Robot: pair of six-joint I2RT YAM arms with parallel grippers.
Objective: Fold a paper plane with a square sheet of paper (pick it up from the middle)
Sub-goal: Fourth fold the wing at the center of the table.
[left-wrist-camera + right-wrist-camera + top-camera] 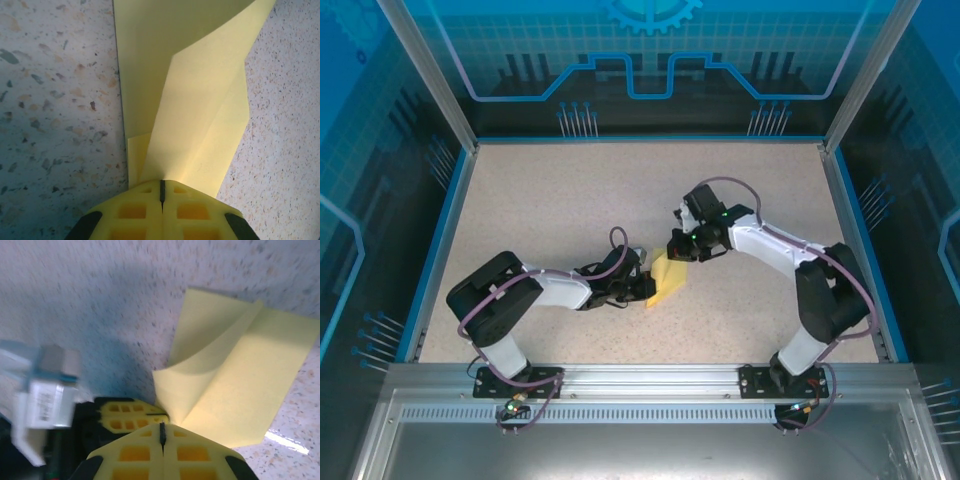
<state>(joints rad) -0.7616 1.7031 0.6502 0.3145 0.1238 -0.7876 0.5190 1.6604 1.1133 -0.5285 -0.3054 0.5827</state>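
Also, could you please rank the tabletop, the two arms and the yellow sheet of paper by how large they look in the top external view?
1. tabletop, by far the largest.
2. left arm and right arm: they look about alike, so I won't rank them.
3. yellow sheet of paper, the smallest.

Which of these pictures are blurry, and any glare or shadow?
Right wrist view: soft, its left side smeared, with a glare streak on the table beside the square sheet of paper. Left wrist view: sharp, bluish shade on the left. Top view: crisp, evenly lit.
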